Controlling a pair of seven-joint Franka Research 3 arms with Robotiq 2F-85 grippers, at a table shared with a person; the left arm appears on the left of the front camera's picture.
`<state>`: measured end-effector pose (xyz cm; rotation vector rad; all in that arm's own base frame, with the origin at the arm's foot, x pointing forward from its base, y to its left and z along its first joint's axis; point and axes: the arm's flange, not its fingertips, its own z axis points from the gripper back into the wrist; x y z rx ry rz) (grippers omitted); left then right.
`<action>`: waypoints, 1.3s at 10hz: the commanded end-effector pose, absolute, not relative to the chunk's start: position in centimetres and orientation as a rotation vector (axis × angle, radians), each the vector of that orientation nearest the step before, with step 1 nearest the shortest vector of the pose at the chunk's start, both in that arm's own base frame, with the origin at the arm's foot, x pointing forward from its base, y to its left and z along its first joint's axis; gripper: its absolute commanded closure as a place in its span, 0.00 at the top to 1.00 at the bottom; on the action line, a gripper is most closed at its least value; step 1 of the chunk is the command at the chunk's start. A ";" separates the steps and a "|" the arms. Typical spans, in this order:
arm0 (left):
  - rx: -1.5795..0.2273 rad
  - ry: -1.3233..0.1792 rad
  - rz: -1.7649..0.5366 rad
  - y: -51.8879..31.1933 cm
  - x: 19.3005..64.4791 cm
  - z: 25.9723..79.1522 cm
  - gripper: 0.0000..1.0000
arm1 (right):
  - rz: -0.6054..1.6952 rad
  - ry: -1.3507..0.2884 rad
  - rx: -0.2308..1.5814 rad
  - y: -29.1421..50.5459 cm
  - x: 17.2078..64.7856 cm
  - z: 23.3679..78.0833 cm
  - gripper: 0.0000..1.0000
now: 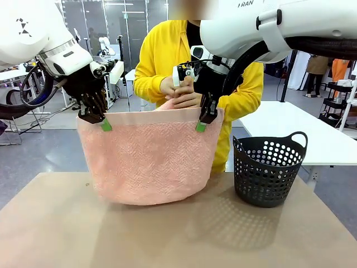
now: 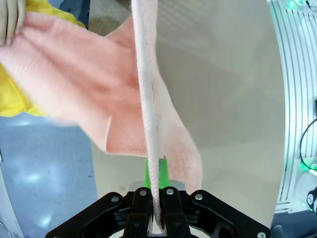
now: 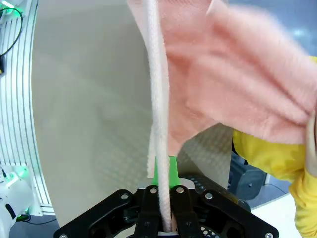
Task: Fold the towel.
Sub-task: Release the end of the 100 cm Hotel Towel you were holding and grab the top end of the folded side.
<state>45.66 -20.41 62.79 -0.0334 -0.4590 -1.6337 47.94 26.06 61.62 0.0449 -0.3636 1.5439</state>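
The salmon-pink towel (image 1: 148,159) hangs above the table as a sagging sheet, its smooth band along the top edge. My left gripper (image 1: 105,125) is shut on the towel's top left corner, and my right gripper (image 1: 201,126) is shut on the top right corner. A person in a yellow top holds the far part of the towel with both hands (image 1: 179,95) behind the top edge. In the left wrist view the towel's edge (image 2: 146,99) runs up from between my left gripper's (image 2: 155,174) green pads. The right wrist view shows the same edge (image 3: 158,99) pinched in my right gripper (image 3: 162,173).
A black perforated basket (image 1: 269,169) stands on the table at the right, close to the towel's right side. The brown table (image 1: 167,234) spreads out in front of the towel. A white table stands behind the basket.
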 end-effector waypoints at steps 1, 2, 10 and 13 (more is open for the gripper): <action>-0.031 -0.461 -1.632 -20.2 45.7 62.9 0.00 | 1.543 -0.362 0.045 26.0 48.0 61.6 0.00; -0.031 -0.461 -1.632 -20.2 45.7 62.9 0.00 | 1.543 -0.362 0.045 26.0 48.0 61.6 0.00; -0.031 -0.461 -1.632 -20.2 45.7 62.9 0.00 | 1.543 -0.362 0.045 26.0 48.0 61.6 0.00; -0.031 -0.461 -1.632 -20.2 45.7 62.9 0.00 | 1.543 -0.362 0.045 26.0 48.0 61.6 0.00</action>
